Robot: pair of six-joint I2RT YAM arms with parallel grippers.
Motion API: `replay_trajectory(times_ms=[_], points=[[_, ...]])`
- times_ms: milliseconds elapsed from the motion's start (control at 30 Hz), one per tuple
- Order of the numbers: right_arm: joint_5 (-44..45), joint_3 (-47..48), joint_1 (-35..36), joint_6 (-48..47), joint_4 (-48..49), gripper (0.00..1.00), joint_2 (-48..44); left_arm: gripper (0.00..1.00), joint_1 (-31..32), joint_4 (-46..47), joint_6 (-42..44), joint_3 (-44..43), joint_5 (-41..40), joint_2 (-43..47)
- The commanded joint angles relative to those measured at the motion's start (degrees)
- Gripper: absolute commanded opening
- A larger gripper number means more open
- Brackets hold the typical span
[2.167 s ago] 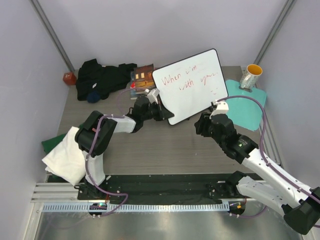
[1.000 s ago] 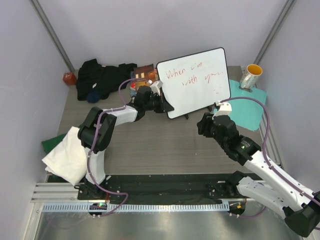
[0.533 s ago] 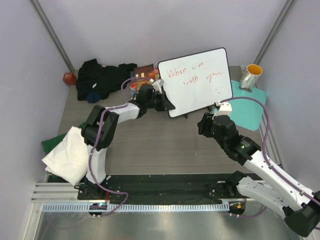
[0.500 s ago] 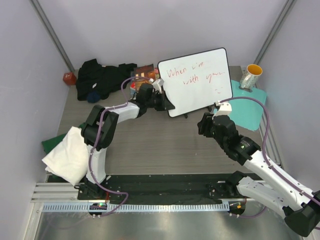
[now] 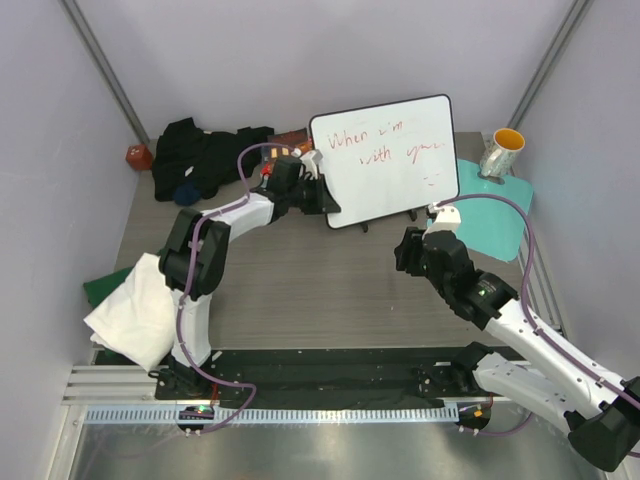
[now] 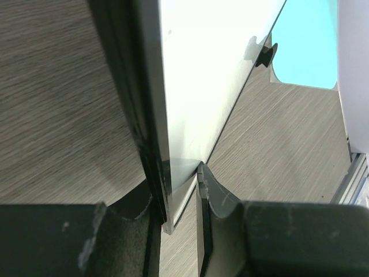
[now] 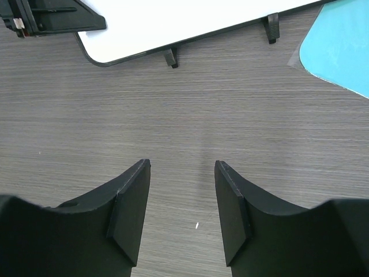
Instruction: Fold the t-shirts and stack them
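A black t-shirt [image 5: 205, 155] lies crumpled at the back left, with a navy one [image 5: 187, 193] at its front edge. A folded white t-shirt [image 5: 135, 310] lies on a green one [image 5: 98, 288] at the near left. My left gripper [image 5: 318, 200] is shut on the left edge of a white whiteboard [image 5: 385, 160] and holds it upright. The left wrist view shows the gripper [image 6: 176, 190] pinching the board [image 6: 202, 86] from both sides. My right gripper [image 5: 408, 250] is open and empty over bare table [image 7: 181, 202], in front of the board [image 7: 190, 23].
A teal mat [image 5: 490, 210] lies at the back right with a metal mug [image 5: 500, 152] on it. Books [image 5: 290, 140] show partly behind the whiteboard. A red block [image 5: 138, 156] sits at the far left. The mat also shows in the right wrist view [image 7: 340, 52].
The left gripper has tilted the whiteboard more upright, carried it right, then a little back left. The right arm has barely moved.
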State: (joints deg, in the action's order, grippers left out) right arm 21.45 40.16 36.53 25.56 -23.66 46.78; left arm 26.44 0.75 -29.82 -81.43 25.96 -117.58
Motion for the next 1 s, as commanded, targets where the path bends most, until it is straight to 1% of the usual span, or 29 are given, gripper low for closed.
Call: replay_trajectory(times_ms=[0,300,400,533,600,767,967], points=[[0.8,-0.5,0.2,-0.5,2.1,0.54,0.9,0.0,-2.0,-14.1,9.9,-0.3,-15.3,1.6],[-0.3,-1.7,0.2,0.0,3.7,0.54,1.5,0.0,-2.4,-16.6,12.2,-3.7,-17.9,4.2],[-0.5,-1.8,0.2,0.4,3.7,0.54,1.5,0.0,-2.7,-16.9,12.9,-5.4,-18.9,3.2],[-0.4,-2.3,0.2,0.4,3.9,0.54,0.9,0.0,-2.9,-18.8,12.8,-7.5,-18.0,-0.3],[-0.4,-2.5,0.1,0.5,3.8,0.54,0.8,0.0,-2.9,-17.8,11.9,-6.6,-17.5,-0.9],[-0.3,-2.5,0.2,0.5,3.9,0.54,0.6,0.0,-2.8,-13.4,9.4,0.2,-17.4,-1.7],[-0.6,-2.5,0.2,0.5,4.6,0.54,1.4,0.0,-1.0,-9.6,7.3,6.0,-17.4,-1.2]])
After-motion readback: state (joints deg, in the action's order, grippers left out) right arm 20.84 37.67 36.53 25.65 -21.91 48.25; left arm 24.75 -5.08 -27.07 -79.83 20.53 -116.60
